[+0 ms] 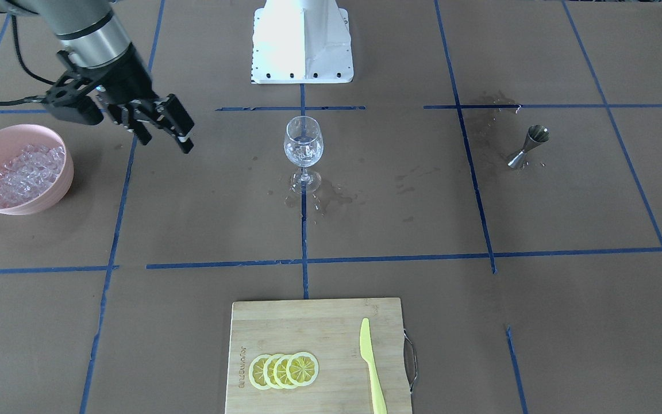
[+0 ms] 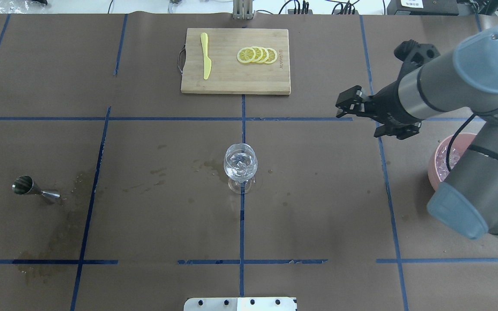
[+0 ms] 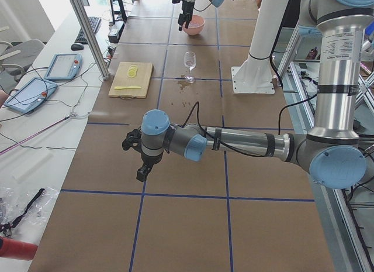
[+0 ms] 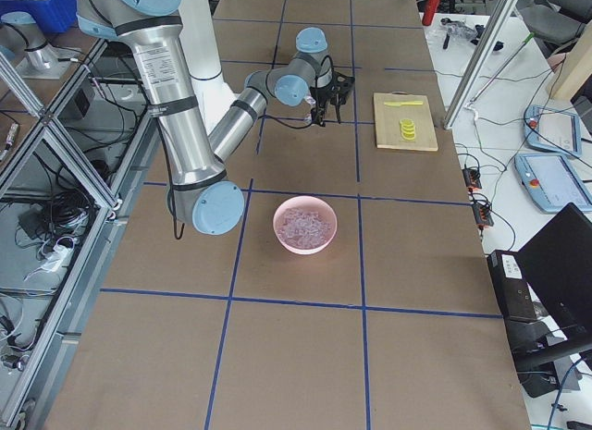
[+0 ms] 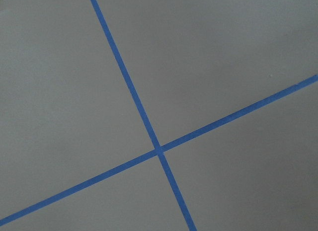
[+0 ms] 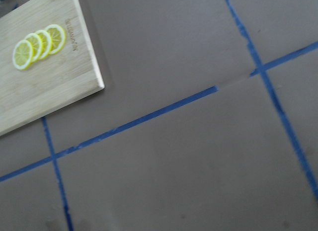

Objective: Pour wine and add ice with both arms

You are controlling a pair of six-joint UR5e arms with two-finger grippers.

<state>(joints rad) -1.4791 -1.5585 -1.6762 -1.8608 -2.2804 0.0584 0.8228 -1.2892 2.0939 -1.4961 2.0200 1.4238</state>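
The ice (image 1: pixel 23 172) is a glistening heap of clear cubes in a pink bowl (image 1: pixel 61 187). A few cubes also lie inside the stemmed wine glass (image 1: pixel 303 146) at the table's middle. My right gripper (image 1: pixel 165 142) hangs open and empty above the table between bowl and glass, touching neither. In the overhead view the right gripper (image 2: pixel 345 105) points toward the cutting board side. My left gripper (image 3: pixel 141 174) shows only in the exterior left view, over bare table far from the glass. It is open.
A steel jigger (image 1: pixel 529 146) stands on a wet stain on my left side. A wooden cutting board (image 1: pixel 285 322) with lemon slices (image 1: pixel 284 370) and a yellow knife (image 1: pixel 371 368) lies at the far edge. Small wet spots surround the glass foot.
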